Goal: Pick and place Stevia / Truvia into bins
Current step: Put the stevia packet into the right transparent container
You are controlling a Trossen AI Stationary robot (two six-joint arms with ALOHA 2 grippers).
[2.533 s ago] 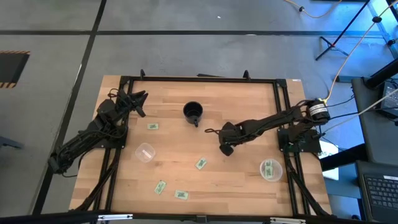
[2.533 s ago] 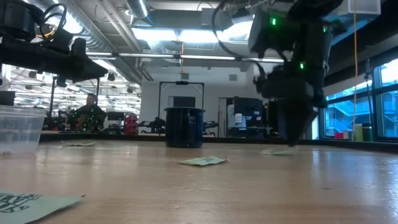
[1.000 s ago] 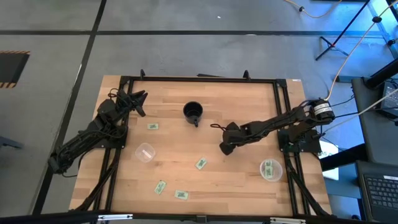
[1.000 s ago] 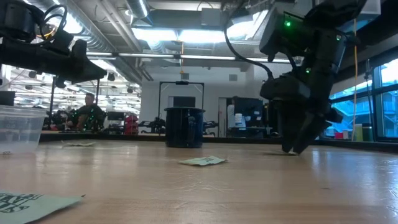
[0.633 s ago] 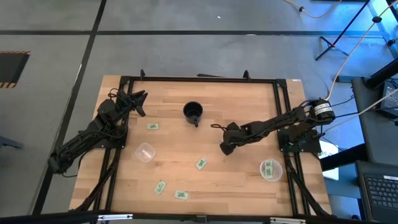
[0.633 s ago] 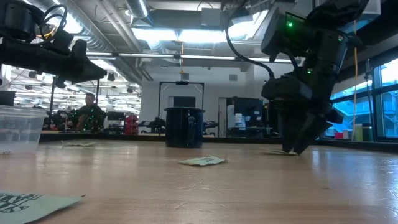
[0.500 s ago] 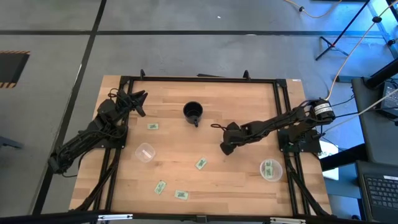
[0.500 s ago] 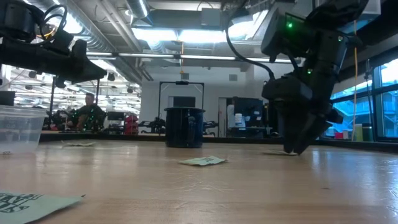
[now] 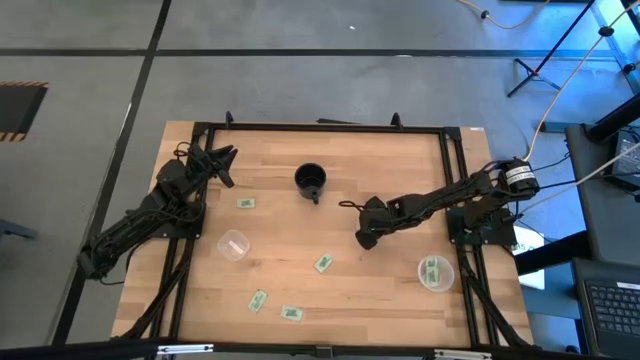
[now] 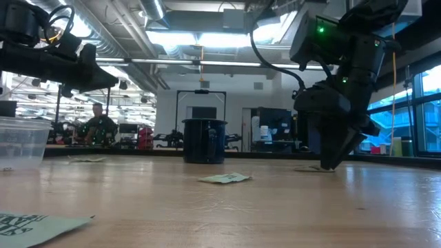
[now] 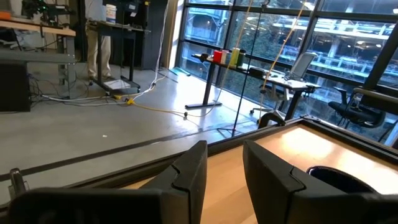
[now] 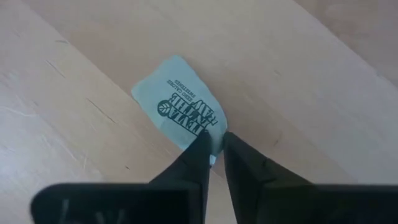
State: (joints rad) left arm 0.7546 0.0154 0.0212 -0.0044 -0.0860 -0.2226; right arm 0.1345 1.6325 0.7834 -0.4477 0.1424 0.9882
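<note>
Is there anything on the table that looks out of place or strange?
Only the black mug stands out: it stands among the sachets, though it is no bin. Loose sachets lie at mixed angles. The right gripper pinches one sachet by its edge. Nothing looks spilled or damaged.

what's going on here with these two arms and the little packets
The right gripper is down at the table near its middle, fingers pinching the edge of a pale green sachet. One clear cup already holds sachets; the other cup looks empty. Several sachets lie loose on the wood. The left gripper waits by the table's far left edge, open.
</note>
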